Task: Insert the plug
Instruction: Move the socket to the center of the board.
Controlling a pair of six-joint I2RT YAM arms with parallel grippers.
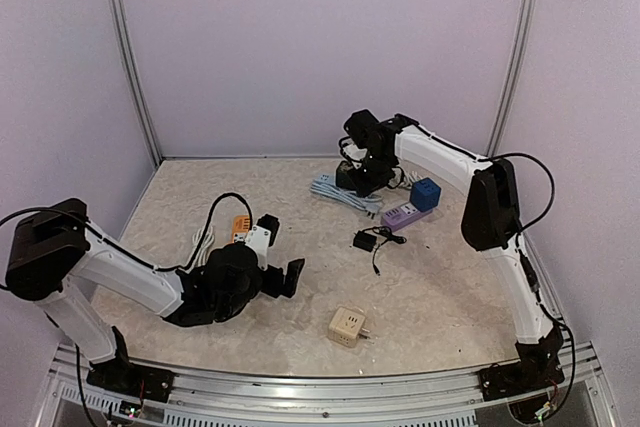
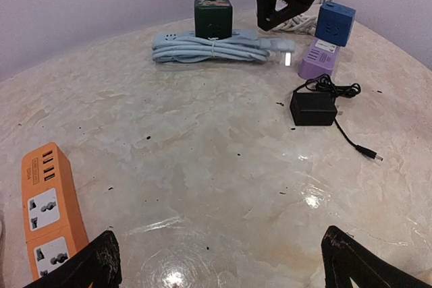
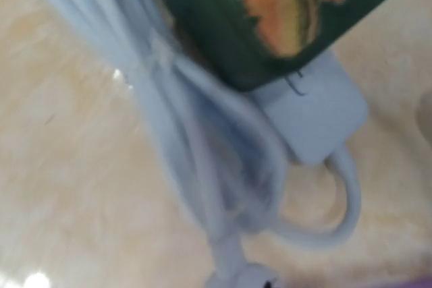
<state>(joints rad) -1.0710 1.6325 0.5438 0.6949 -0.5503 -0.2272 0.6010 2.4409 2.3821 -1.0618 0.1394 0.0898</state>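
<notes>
Far bench (image 1: 440,287) edge: your right gripper (image 2: 275,17), closed, beside green cube (image 2: 212,17) (orange-red print, blurred).
Toward near-left corner: your left gripper (image 2: 219,251) wide open; orange power strip (image 2: 47,220) lettering too small.

A robotics lab test cell: plain pale lilac wall panels (image 1: 320,47) in upright aluminium frame posts (image 1: 130,67) box in a beige marbled tabletop (image 1: 430,287). Two white-and-black robot arms (image 1: 130,277) are bolted to a slotted aluminium rail (image 1: 330,387) at its near edge. Loose electrical hardware lies on top, such as an orange plastic power strip (image 2: 47,214) and a dark green socket cube (image 2: 213,17).
</notes>
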